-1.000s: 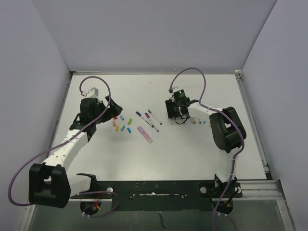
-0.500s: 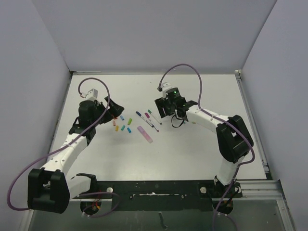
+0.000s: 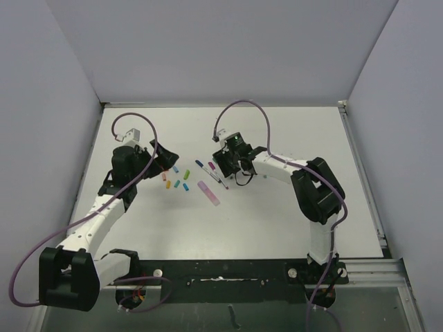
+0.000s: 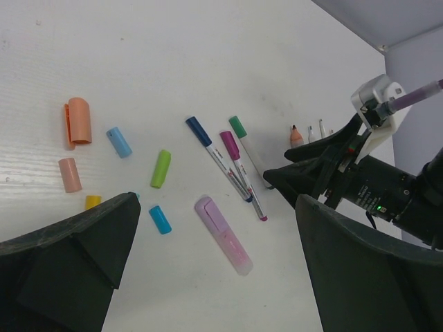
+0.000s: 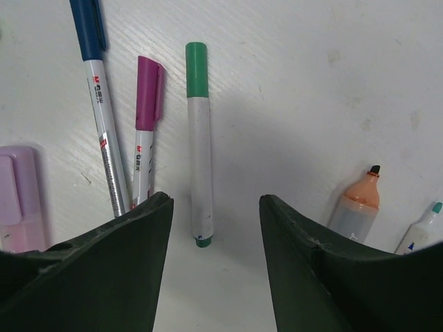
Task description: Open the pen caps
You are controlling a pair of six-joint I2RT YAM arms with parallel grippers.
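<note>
Right wrist view: the right gripper (image 5: 216, 207) stands apart, astride the green-capped pen (image 5: 201, 159) on the surface (image 5: 311, 104), unclamped. The left gripper (image 4: 216, 207) gapes wide, holding nothing.

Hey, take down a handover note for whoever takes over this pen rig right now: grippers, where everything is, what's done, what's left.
Left gripper: open, empty, above the loose caps.
Right gripper: open, straddling the green pen, not gripping it.
Done: seven loose caps lie together on the table, including an orange cap and a teal cap. The uncapped orange-tipped pen lies beside the right gripper, with others next to it.
Left: the green pen, magenta pen, blue pen and pink highlighter are still capped.
</note>
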